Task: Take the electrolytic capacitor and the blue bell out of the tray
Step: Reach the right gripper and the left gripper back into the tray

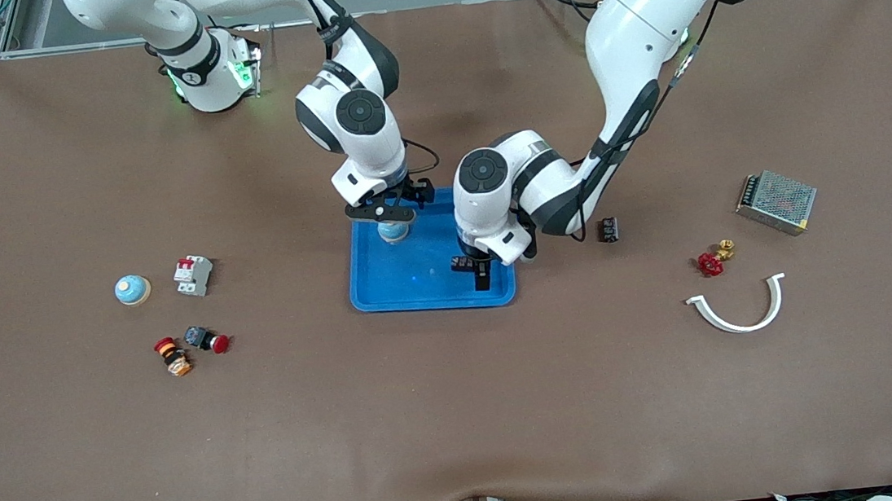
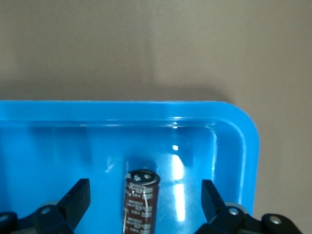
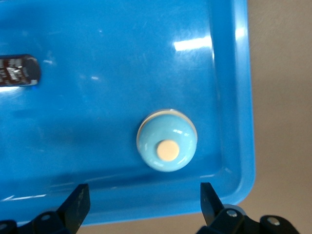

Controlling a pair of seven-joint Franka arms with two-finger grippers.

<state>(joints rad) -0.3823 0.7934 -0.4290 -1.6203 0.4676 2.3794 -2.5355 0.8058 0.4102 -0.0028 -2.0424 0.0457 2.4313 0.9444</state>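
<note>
A blue tray (image 1: pixel 384 285) lies at the middle of the table. A light-blue bell (image 1: pixel 393 231) with a cream button sits in the tray's corner toward the right arm; it also shows in the right wrist view (image 3: pixel 167 140). My right gripper (image 1: pixel 390 209) hangs just above it, open and empty (image 3: pixel 141 207). A dark brown capacitor (image 2: pixel 141 200) lies on the tray floor (image 2: pixel 58 146) near the rim toward the left arm. My left gripper (image 2: pixel 145 207) is open around it, fingers apart from it. In the front view, the left gripper (image 1: pixel 474 266) is low over the tray.
Toward the right arm's end lie a second blue bell (image 1: pixel 132 290), a circuit breaker (image 1: pixel 193 275) and two red push buttons (image 1: pixel 207 339). Toward the left arm's end lie a small black part (image 1: pixel 608 229), a red valve (image 1: pixel 712 260), a metal power supply (image 1: pixel 776 201) and a white curved strip (image 1: pixel 738 312).
</note>
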